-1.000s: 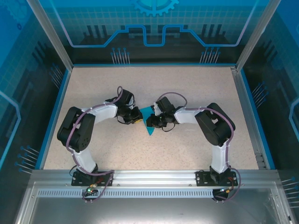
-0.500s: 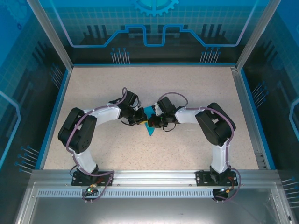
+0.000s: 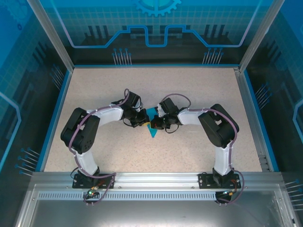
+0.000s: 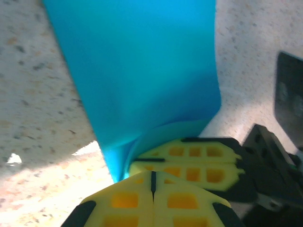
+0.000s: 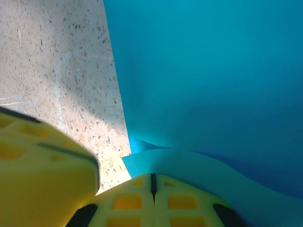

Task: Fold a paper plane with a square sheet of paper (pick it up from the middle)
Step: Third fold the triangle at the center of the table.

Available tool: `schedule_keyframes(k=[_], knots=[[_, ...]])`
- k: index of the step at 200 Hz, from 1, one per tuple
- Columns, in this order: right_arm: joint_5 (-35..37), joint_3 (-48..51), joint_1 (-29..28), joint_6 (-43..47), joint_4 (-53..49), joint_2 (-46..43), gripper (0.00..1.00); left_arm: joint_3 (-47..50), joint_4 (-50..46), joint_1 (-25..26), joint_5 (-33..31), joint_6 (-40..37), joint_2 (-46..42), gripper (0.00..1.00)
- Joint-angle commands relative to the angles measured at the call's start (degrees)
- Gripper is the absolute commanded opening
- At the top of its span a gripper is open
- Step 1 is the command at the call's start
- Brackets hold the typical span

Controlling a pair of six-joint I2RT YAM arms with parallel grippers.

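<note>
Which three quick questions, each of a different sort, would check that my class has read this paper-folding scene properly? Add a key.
1. True or false: the left gripper and the right gripper stand open.
2. The square sheet of paper is: A red, B teal-blue, C white.
3. Fill in: seen from above, the sheet lies between the two ___.
Key: 1 false, both are shut; 2 B; 3 grippers.

The left arm (image 3: 105,113) and right arm (image 3: 195,115) have white shells, black joints and purple cables; the left hand (image 4: 152,179) and right hand (image 5: 152,180) have yellow gridded fingers.
</note>
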State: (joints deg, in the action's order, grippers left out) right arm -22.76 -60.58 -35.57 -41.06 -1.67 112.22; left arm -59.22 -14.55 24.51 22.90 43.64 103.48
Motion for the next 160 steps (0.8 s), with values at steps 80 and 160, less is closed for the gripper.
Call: schedule_keyframes(k=[80, 160], knots=[[2.9, 1.51, 0.5, 0.72, -5.97, 1.33, 0.0, 0.38, 1.51, 0.27, 2.47, 1.61, 0.86, 0.0], [2.77, 1.6, 0.46, 0.32, -5.89, 1.41, 0.0, 0.49, 0.95, 0.31, 0.31, 2.78, 4.05, 0.0]])
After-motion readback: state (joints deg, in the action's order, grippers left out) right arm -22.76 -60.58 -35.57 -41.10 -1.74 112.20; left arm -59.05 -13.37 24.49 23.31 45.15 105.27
